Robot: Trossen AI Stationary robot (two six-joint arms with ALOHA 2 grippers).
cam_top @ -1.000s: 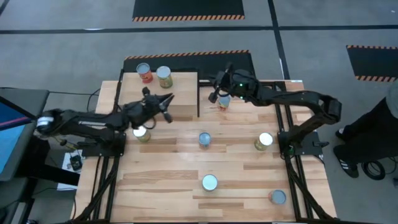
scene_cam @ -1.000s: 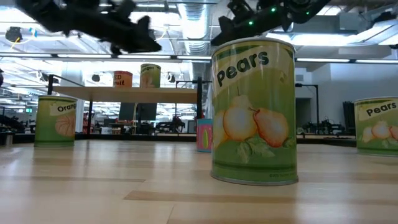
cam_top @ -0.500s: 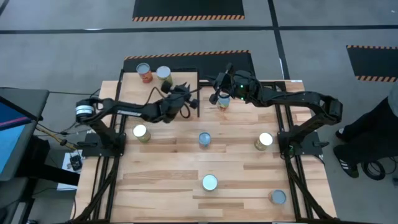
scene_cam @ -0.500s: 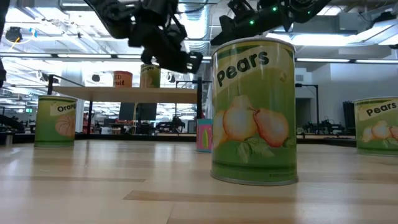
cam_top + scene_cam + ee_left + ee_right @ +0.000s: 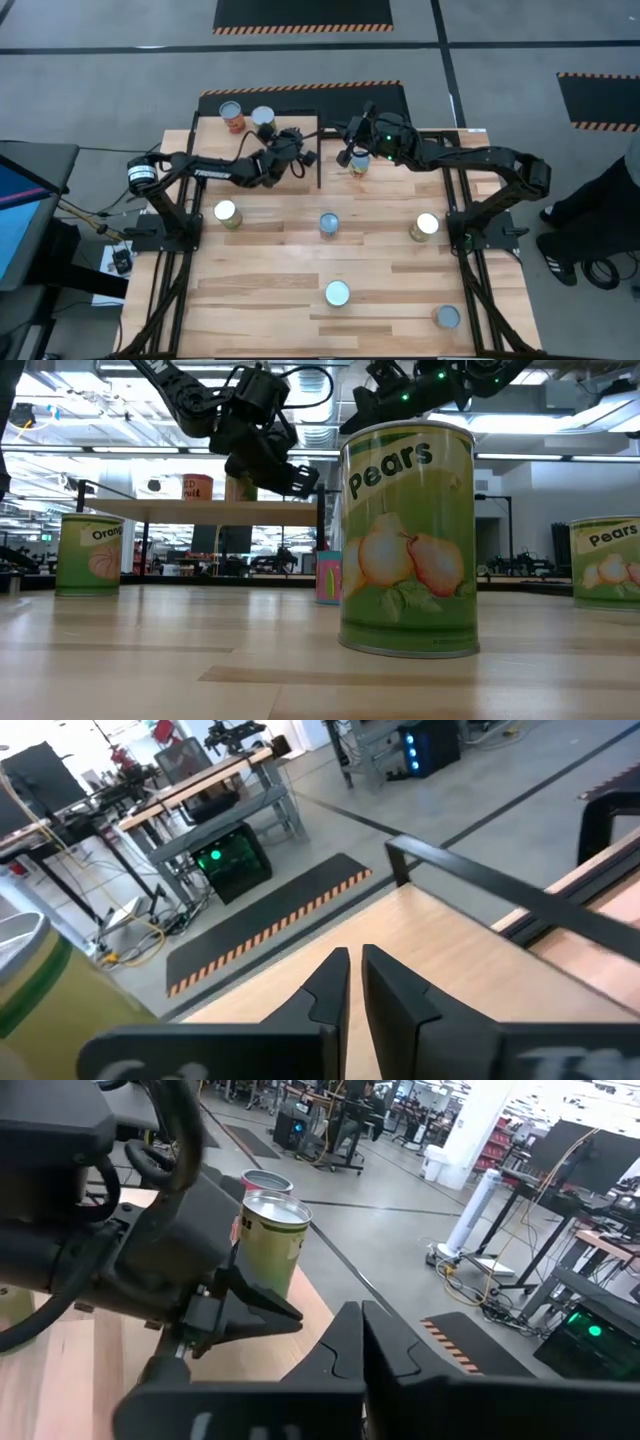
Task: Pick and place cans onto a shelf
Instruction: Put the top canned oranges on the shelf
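Note:
Two cans stand on the pale plywood shelf [image 5: 215,160] at the far left: a red one [image 5: 231,116] and a yellow-green one [image 5: 263,121]. My left gripper [image 5: 300,152] hovers over the shelf's right part, just right of the yellow-green can [image 5: 20,985], shut and empty. My right gripper [image 5: 342,155] hovers shut and empty right of the shelf, beside a pink-and-teal can [image 5: 359,165] standing on the table. Several more cans stand on the table, among them an orange-labelled can [image 5: 228,212] and a pears can [image 5: 329,224].
A black upright frame [image 5: 320,150] borders the shelf's right side, between my two grippers. More cans stand at the right [image 5: 425,226], near middle [image 5: 337,293] and near right [image 5: 445,317]. A person stands beyond the table's right edge [image 5: 610,210].
My left gripper has gone from the shelf's near edge toward the table's right and far edges, out over the shelf, ending beside the yellow-green can. My right gripper and all the cans have stayed still.

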